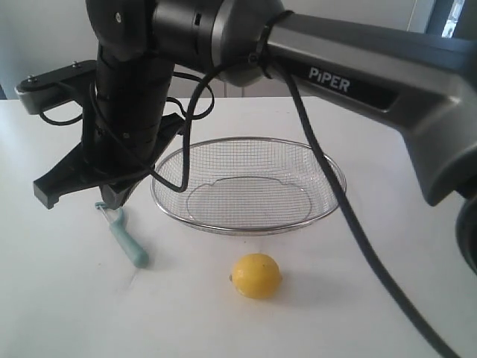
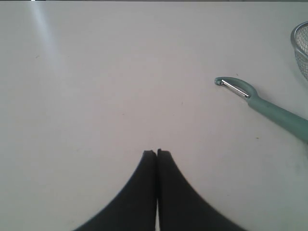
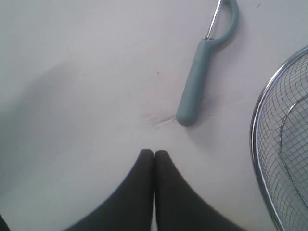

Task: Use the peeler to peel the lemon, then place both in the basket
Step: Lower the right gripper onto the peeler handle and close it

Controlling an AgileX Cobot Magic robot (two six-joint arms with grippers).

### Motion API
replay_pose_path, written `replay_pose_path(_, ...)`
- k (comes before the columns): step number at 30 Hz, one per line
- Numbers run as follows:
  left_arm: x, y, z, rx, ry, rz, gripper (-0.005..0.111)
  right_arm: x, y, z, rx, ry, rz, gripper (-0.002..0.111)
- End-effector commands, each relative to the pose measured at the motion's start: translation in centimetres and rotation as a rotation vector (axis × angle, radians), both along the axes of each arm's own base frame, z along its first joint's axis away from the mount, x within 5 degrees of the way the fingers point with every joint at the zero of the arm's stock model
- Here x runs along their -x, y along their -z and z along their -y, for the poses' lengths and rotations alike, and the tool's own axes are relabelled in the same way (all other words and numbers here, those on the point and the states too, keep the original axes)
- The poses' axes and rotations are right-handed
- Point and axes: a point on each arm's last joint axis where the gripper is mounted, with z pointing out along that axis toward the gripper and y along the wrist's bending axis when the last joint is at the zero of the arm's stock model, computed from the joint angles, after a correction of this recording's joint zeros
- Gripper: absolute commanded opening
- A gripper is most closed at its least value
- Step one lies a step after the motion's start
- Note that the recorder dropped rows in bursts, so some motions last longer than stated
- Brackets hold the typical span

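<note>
One small bright yellow oval lemon [image 1: 256, 276] sits on the white table [image 1: 59, 313] near the front rim of the one large shallow oval basket of silver wire mesh [image 1: 246, 229], outside it. One slim peeler with a pale teal-green plastic handle and hooked metal blade [image 1: 127, 239] lies flat to the basket's left (also outside). There are two grippers, left gripper [image 2: 157, 153] and right gripper [image 3: 154, 153], each pressed together above the table near the peeler, not touching it.

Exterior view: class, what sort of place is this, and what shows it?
Probably a robotics lab bench staged for a kitchen chore: a white table, a robot arm marked PiPER, and a lemon, peeler and wire basket laid out.
</note>
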Motion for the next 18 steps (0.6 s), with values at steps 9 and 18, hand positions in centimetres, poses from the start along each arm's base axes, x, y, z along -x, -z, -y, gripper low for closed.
replay_pose_path(9, 0.0, 0.0, 0.0, 0.008, -0.004, 0.004, 0.0, 0.0, 1.3, -0.7, 0.0, -0.017, -0.039, 0.0)
replay_pose_path(18, 0.0, 0.0, 0.0, 0.008, -0.004, 0.004, 0.0, -1.0, 4.0, -1.8, 0.01, -0.012, -0.026, 0.0)
